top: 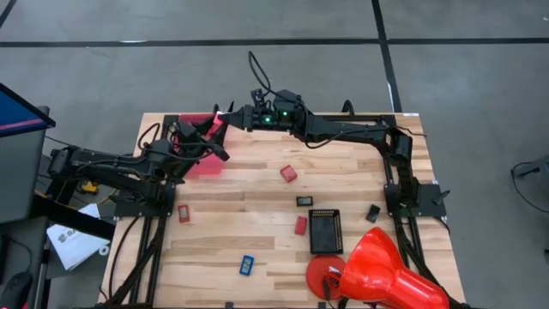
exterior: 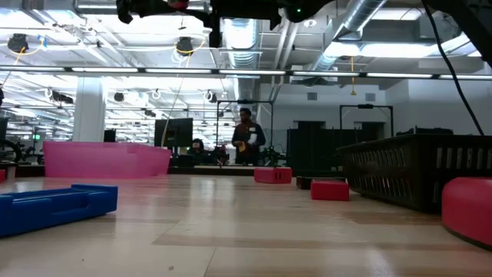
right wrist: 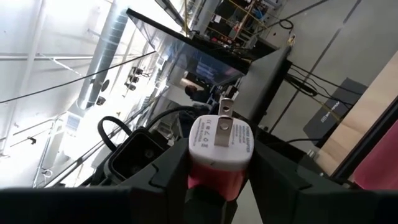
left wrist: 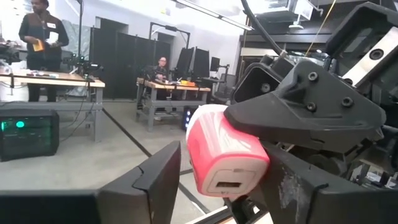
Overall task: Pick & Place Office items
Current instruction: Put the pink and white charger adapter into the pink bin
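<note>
1. Currently, the right gripper (right wrist: pixel 214 177) is clenching a red-and-white plug adapter (right wrist: pixel 219 152), prongs outward, in the upper middle of the high view above the table's (top: pixel 257 193) far edge.
2. The left gripper (left wrist: pixel 224 186) is standing released around the adapter's red end (left wrist: pixel 224 155); a misaligned closure is risking a drop.
3. The pink bin (top: pixel 204 159) is sitting near; early release is risking a miss.

The red cone (top: pixel 390 276) runs off the high view's bottom edge. At table level both arms are cropped at the top, and the blue block (exterior: pixel 54 206) is cut by the left edge. Small black pieces (top: pixel 373 212) are too small to identify.
</note>
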Available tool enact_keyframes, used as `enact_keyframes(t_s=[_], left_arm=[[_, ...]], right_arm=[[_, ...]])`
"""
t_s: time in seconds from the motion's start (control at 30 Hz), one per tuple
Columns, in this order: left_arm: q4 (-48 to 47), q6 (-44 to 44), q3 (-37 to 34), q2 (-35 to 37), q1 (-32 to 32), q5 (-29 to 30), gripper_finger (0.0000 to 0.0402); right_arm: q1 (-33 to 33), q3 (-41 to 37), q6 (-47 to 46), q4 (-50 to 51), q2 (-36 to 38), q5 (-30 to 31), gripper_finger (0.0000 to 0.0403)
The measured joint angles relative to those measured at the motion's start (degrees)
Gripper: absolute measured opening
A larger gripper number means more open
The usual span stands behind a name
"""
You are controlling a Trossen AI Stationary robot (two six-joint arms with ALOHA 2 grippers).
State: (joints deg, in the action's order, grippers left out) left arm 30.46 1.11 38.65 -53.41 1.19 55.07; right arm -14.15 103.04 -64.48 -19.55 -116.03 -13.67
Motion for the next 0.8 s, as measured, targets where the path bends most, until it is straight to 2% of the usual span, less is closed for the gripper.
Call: enact_keyframes(t_s=[0.1, 0.3, 0.5, 0.6, 0.7, 0.8], left_arm=[[0.0, 0.3, 0.0, 0.0, 0.0, -0.2, 0.0183], [-0.1, 0.8, 0.0, 0.0, 0.0, 0.0, 0.0131], [1.0, 2.4, 0.0, 0.2, 0.0, 0.2, 0.0131], [2.4, 4.8, 0.0, 0.5, 0.1, 2.8, 0.0133], [4.0, 7.4, 0.7, 2.5, -0.5, 8.2, 0.0135], [3.1, 9.7, 0.6, 4.0, -0.3, 8.4, 0.0135]], right_arm=[[0.0, 0.0, 0.0, 0.0, 0.0, 0.0, 0.0140], [0.0, 0.0, -0.1, 0.0, 0.0, 0.1, 0.0141], [0.1, 0.0, -0.5, -0.5, 0.0, 0.2, 0.0147], [0.8, 0.0, -0.5, -0.5, 0.0, -0.1, 0.0154], [2.1, 0.0, -0.5, -0.4, 0.0, -0.9, 0.0163], [3.1, 0.0, -0.5, -0.4, 0.0, -0.9, 0.0172]])
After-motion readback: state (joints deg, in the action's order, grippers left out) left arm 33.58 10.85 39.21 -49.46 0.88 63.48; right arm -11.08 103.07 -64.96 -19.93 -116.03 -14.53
